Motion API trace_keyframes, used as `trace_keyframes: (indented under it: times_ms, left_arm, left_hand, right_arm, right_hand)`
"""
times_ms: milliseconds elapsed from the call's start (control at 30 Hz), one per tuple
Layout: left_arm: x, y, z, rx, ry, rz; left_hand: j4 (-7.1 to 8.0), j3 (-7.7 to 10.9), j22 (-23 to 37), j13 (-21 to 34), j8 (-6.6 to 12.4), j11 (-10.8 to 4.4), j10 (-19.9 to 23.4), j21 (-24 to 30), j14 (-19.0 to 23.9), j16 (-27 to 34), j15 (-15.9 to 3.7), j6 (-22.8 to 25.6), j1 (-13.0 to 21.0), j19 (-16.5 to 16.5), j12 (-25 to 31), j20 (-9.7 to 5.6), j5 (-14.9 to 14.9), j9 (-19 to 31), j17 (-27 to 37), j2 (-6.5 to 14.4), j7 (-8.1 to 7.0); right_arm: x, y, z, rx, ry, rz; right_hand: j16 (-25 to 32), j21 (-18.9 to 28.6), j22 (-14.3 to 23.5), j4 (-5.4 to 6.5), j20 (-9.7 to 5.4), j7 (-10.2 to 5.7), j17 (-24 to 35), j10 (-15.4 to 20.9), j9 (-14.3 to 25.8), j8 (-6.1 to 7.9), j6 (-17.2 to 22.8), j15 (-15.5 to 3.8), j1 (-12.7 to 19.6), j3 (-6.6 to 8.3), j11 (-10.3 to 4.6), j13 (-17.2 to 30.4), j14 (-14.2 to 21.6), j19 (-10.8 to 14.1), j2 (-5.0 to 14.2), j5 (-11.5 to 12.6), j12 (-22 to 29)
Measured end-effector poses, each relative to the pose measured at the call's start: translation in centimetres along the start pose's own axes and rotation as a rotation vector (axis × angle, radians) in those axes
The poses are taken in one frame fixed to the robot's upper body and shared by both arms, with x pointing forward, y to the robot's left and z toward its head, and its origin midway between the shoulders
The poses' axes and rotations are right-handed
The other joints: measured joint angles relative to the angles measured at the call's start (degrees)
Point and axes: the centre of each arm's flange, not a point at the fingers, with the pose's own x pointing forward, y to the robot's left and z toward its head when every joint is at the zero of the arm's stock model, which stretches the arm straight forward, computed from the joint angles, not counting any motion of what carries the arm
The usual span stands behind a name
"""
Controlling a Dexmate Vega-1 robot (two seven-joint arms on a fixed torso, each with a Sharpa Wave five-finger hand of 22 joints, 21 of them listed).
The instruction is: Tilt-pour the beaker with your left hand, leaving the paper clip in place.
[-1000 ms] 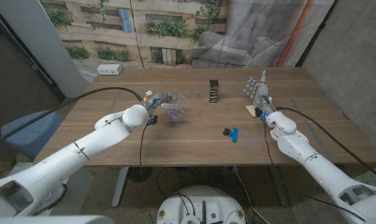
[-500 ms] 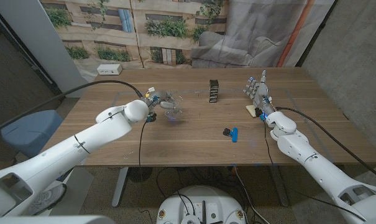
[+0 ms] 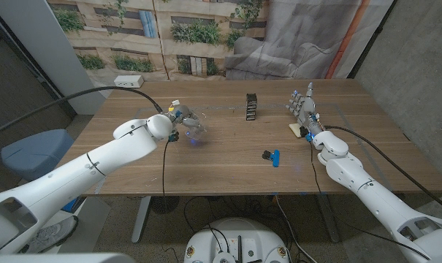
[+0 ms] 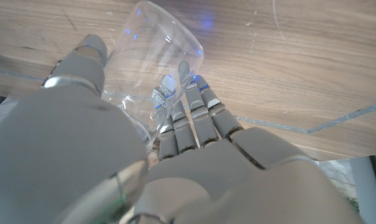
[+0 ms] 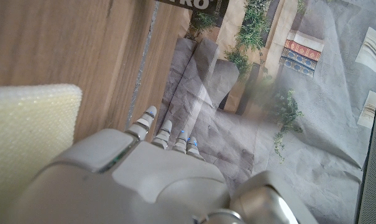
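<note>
My left hand [image 3: 177, 119] grips a clear glass beaker [image 3: 194, 127] over the table's left middle. The beaker is tilted, its open mouth turned away from the palm. In the left wrist view the fingers [image 4: 197, 115] wrap the beaker [image 4: 151, 59], whose glass looks empty. A blue and black paper clip [image 3: 272, 155] lies on the wood well to the right of the beaker, apart from both hands. My right hand [image 3: 303, 104] stands upright at the right with fingers apart and nothing in it.
A yellow sponge [image 3: 296, 130] lies by my right hand and shows as a sponge [image 5: 26, 134] in the right wrist view. A small black box [image 3: 251, 107] stands at the back middle. A white power strip [image 3: 128, 82] lies at the far left corner.
My left hand has carried the beaker leftward and a little farther back. The paper clip and my right hand have not moved.
</note>
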Motion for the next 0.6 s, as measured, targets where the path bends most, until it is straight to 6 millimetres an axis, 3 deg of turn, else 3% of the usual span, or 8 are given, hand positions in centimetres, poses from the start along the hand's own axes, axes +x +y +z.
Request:
trace_keyframes:
  times_ms: [167,200,600]
  left_arm:
    - [-0.1,0.6,0.7,0.004,-0.017,0.010]
    - [-0.2,0.0,-0.6,-0.018,0.060,-0.029]
    - [0.0,0.4,-0.3,-0.033,0.111,-0.087]
  left_hand:
    - [0.00,0.00,0.3,0.0,0.00,0.00,0.0,0.0,0.0,-0.1,0.00,0.0,0.0,0.0,0.0,0.00,0.0,0.0,0.0,0.0,0.00]
    - [0.01,-0.01,0.3,0.0,0.00,0.00,0.0,0.0,0.0,-0.2,0.00,0.0,0.0,0.0,0.0,0.00,0.0,0.0,0.0,0.0,0.00]
    - [0.08,-0.07,0.3,0.0,0.00,0.00,0.0,0.0,0.0,-0.3,-0.01,0.0,0.0,0.0,0.0,-0.02,0.0,-0.2,0.1,0.0,0.00]
  right_arm:
    - [0.0,0.0,0.0,0.000,0.000,0.000]
    - [0.0,0.0,0.0,0.000,0.000,0.000]
    - [0.0,0.0,0.0,0.000,0.000,0.000]
  right_hand:
    - [0.0,0.0,0.0,0.00,0.00,0.00,0.0,0.0,0.0,0.00,0.0,0.00,0.0,0.00,0.00,0.0,0.0,0.0,0.00,0.0,0.0]
    - [0.0,0.0,0.0,0.00,0.00,0.00,0.0,0.0,0.0,0.00,0.0,0.00,0.0,0.00,0.00,0.0,0.0,0.0,0.00,0.0,0.0]
    - [0.0,0.0,0.0,0.00,0.00,0.00,0.0,0.0,0.0,0.00,0.0,0.00,0.0,0.00,0.00,0.0,0.0,0.0,0.00,0.0,0.0]
